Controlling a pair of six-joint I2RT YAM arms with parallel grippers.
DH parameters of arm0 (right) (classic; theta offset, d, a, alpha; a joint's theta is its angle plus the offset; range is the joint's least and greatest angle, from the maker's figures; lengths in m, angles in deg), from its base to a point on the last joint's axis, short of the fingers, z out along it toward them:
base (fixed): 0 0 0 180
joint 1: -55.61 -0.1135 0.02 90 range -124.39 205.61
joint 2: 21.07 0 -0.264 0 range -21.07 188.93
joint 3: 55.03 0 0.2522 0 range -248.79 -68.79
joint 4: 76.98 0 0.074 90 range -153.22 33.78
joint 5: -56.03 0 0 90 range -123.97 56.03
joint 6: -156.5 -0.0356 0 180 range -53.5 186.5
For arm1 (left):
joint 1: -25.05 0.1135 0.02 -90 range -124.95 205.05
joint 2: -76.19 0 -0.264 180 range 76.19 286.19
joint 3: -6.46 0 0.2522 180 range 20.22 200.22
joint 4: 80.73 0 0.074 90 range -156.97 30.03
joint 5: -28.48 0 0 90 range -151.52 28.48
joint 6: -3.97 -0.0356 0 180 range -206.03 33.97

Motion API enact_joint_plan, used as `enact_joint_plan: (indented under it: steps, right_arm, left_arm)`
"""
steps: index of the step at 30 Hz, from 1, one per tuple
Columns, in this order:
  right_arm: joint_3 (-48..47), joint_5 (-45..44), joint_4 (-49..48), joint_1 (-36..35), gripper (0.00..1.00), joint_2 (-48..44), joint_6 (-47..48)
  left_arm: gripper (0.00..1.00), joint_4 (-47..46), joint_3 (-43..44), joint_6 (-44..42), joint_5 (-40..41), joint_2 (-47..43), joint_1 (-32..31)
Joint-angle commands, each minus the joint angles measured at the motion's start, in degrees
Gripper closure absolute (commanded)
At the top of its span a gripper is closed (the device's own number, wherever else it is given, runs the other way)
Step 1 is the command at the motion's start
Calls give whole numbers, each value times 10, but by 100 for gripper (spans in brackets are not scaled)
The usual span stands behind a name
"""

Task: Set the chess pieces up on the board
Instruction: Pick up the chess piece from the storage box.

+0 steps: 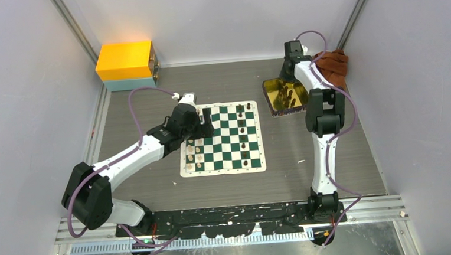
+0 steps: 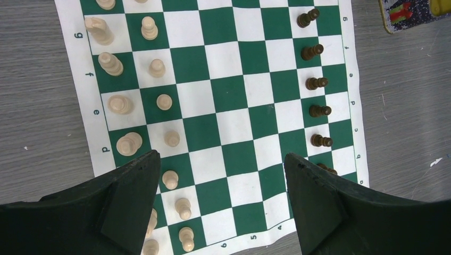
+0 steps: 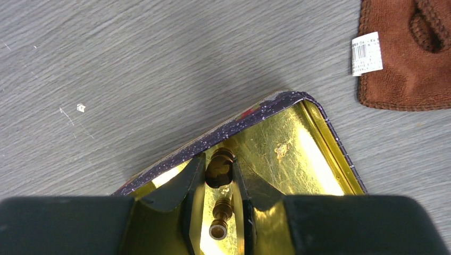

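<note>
The green-and-white board (image 1: pixel 224 140) lies mid-table. Cream chess pieces (image 1: pixel 194 153) fill its left columns and dark ones (image 1: pixel 243 132) stand in a column on its right. My left gripper (image 1: pixel 202 126) hovers over the board's far-left part. In the left wrist view it (image 2: pixel 220 159) is wide open and empty above the board (image 2: pixel 234 95), between cream pieces (image 2: pixel 157 68) and dark pawns (image 2: pixel 316 82). My right gripper (image 1: pixel 287 81) reaches into the gold tray (image 1: pixel 280 97). Its fingers (image 3: pixel 219 170) are shut on a dark chess piece (image 3: pixel 219 166); another dark piece (image 3: pixel 220 218) lies below.
A yellow box on a teal base (image 1: pixel 126 65) sits at the back left. A brown cloth (image 1: pixel 333 65) with a white tag (image 3: pixel 367 53) lies just right of the tray's dark rim (image 3: pixel 255 114). More dark pieces rest in the tray.
</note>
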Motion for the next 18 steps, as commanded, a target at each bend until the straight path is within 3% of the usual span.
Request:
enact_joint_plan:
  steps: [1, 11, 18]
  right_arm:
    - [-1, -4, -27, 2, 99, -58, 12]
    - [33, 1, -33, -5, 99, -111, 8]
    - [59, -15, -11, -48, 99, -174, 14]
  left_arm:
    - [14, -28, 0, 7, -2, -18, 4]
    - [14, -19, -10, 9, 0, -41, 4]
    - [14, -16, -37, 17, -2, -72, 4]
